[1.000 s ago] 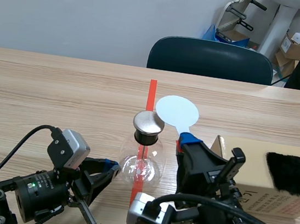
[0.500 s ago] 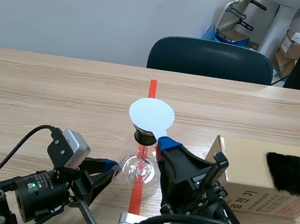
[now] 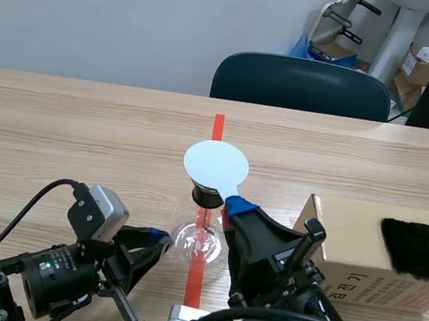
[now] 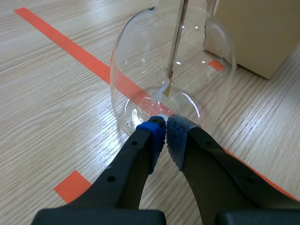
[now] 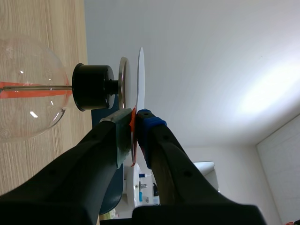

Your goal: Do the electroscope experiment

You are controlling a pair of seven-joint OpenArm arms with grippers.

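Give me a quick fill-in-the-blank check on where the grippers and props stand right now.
1. The right gripper is ____ on the white disc's handle.
2. The disc sits directly ____ the electroscope's metal plate.
3. The left gripper, shut beside the flask's base, holds ____.
4. The black fur lies ____ the cardboard box.

Missing words: shut; above; nothing; on.
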